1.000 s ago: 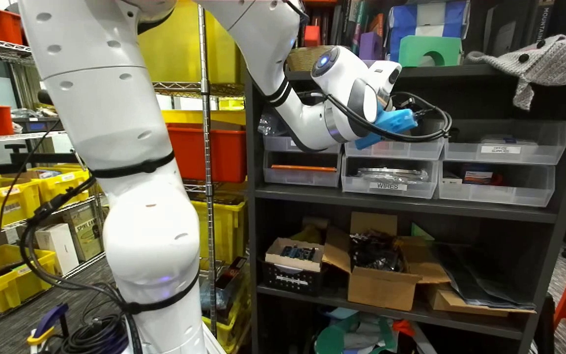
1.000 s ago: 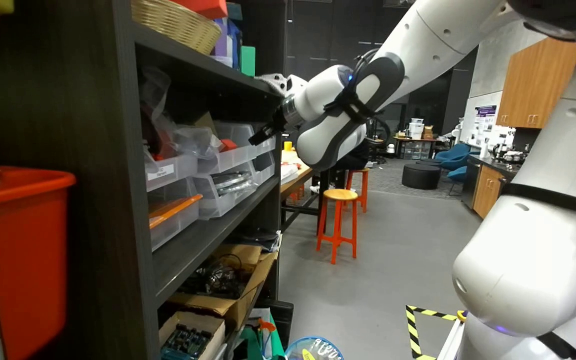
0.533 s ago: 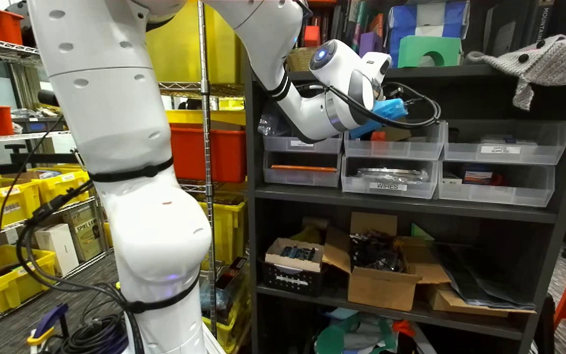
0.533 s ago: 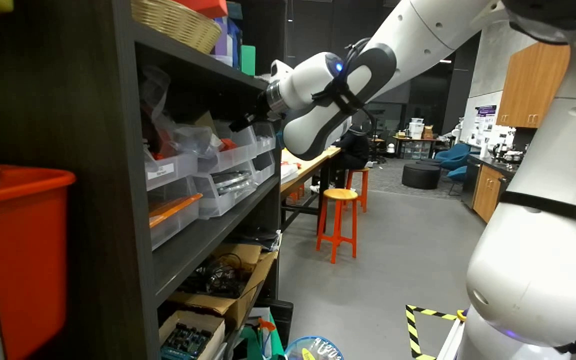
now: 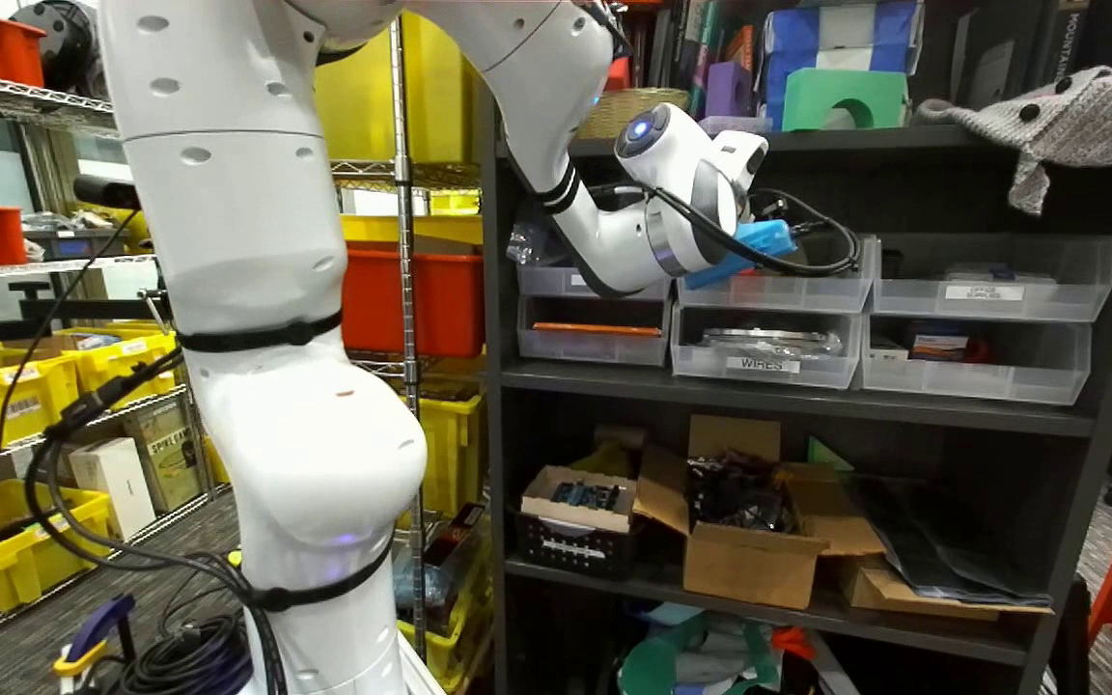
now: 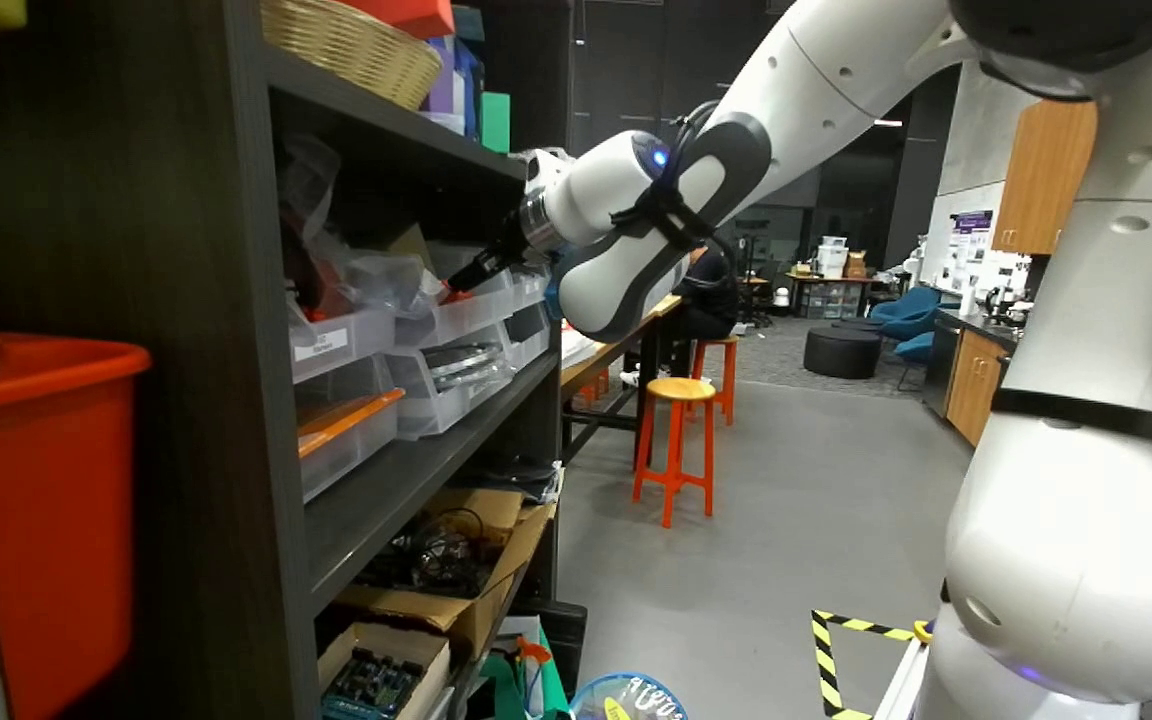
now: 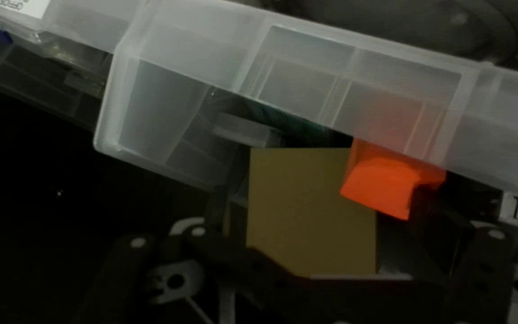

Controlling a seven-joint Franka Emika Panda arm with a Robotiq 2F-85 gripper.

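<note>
From my remote station I'd call this a lab with a workshop's stores. My claw [image 6: 463, 279] points into a dark shelving unit [image 5: 797, 400]; below it sits a clear bin [image 5: 824, 373] labelled "WIRES", and lower down a box [image 5: 575, 515] of circuit boards [image 5: 587, 495] and a carton [image 5: 749, 571] of tangled cables [image 5: 737, 492]. Well apart from the claw I see a wire rack [image 5: 404, 290], yellow tubs [image 5: 11, 405], an orange-legged stool [image 6: 681, 389] and striped tape [image 6: 823, 650] on the floor [image 6: 786, 520].

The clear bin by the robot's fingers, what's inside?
Inside the bin are a bright orange piece, a flat tan piece and something dark greenish, partly hidden. Its cloudy front wall and the fingers cover the rest.
</note>
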